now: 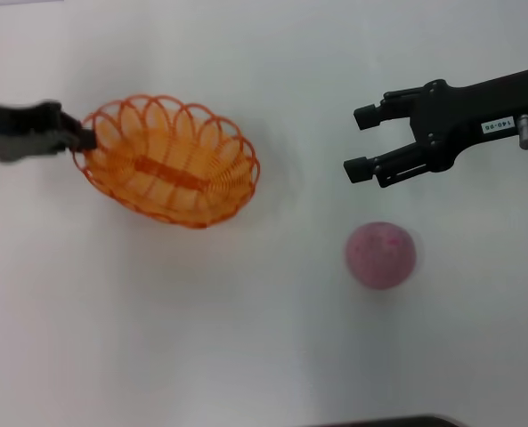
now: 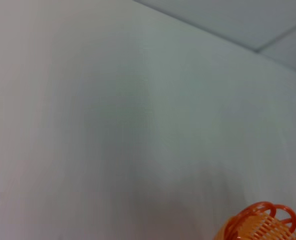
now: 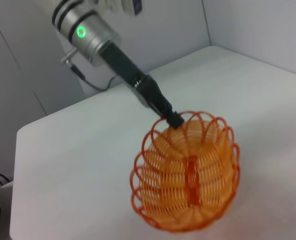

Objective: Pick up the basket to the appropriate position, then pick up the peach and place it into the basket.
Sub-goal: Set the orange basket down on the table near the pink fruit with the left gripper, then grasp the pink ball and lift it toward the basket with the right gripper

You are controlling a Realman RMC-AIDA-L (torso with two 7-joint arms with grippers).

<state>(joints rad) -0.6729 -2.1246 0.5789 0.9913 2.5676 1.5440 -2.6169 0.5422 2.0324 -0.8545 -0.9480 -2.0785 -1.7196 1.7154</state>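
The orange wire basket (image 1: 167,161) is at the table's left of centre, and my left gripper (image 1: 84,139) is shut on its left rim. The right wrist view shows the basket (image 3: 187,172) with that gripper (image 3: 173,120) clamped on its far rim. A bit of the basket's rim shows in the left wrist view (image 2: 260,222). The pink speckled peach (image 1: 380,254) lies on the table at the right. My right gripper (image 1: 360,142) is open and empty, hovering behind the peach and slightly left of it.
The white table (image 1: 246,338) spreads all round. Its edge and a wall show behind the left arm in the right wrist view (image 3: 33,130). A dark edge (image 1: 388,421) shows at the bottom of the head view.
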